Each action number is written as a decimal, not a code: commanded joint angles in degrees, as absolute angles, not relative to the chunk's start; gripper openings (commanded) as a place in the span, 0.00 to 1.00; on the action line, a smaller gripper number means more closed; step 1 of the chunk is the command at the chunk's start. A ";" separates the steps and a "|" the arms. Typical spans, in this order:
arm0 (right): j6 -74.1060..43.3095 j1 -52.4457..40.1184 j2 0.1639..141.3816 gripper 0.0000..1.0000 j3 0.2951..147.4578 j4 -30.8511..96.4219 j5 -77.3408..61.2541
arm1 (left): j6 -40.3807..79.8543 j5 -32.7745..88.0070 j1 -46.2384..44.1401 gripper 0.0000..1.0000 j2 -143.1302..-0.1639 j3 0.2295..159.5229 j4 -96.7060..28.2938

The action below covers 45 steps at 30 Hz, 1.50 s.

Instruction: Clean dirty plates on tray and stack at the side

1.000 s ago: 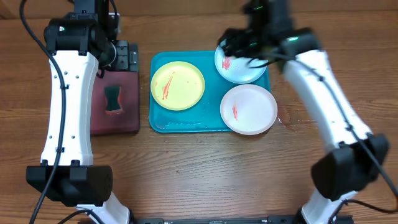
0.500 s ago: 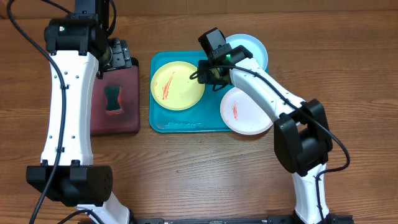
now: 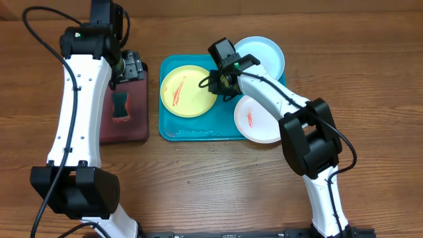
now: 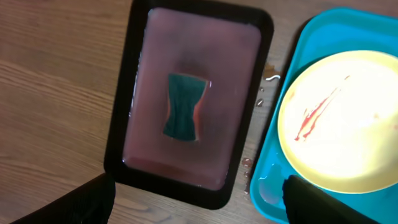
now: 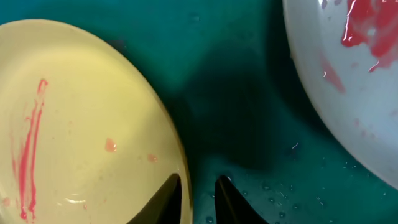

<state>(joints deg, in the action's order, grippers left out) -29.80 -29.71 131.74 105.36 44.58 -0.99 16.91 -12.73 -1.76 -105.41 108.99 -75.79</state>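
Observation:
A yellow plate with a red smear lies in the left half of the teal tray. My right gripper is at its right rim. In the right wrist view the gripper has its jaws narrowed astride the yellow plate, one finger inside the rim and one outside it. A white plate with a red smear overlaps the tray's right edge. A light blue plate sits at the tray's back right corner. My left gripper hangs open above the sponge.
A dark tray of reddish water holds the green sponge, left of the teal tray. Water drops lie on the teal tray's floor. Bare wooden table lies in front of both trays.
My right arm has swung from the light blue plate at the back right to the yellow plate's right rim, and its jaws have closed down. The left arm has shifted slightly.

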 commanded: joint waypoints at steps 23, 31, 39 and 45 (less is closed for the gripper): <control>-30.52 -31.92 132.79 0.07 102.30 39.48 -0.03 | 18.44 -13.93 0.12 0.85 -106.28 103.09 -73.45; -31.79 -31.92 132.81 0.04 99.29 37.74 -0.05 | 18.44 -13.89 0.10 0.84 -109.34 102.74 -73.52; -31.75 -31.86 132.79 0.04 99.29 38.17 -0.03 | 18.44 -13.47 0.21 0.75 -114.65 102.72 -74.08; -31.70 -31.86 132.79 0.04 99.29 38.28 -0.03 | 15.46 -13.54 1.83 0.66 -118.56 102.72 -73.78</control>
<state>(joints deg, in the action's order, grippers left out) -31.48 -31.57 132.18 101.16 37.52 -0.01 17.50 -12.71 0.32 -116.36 103.20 -74.04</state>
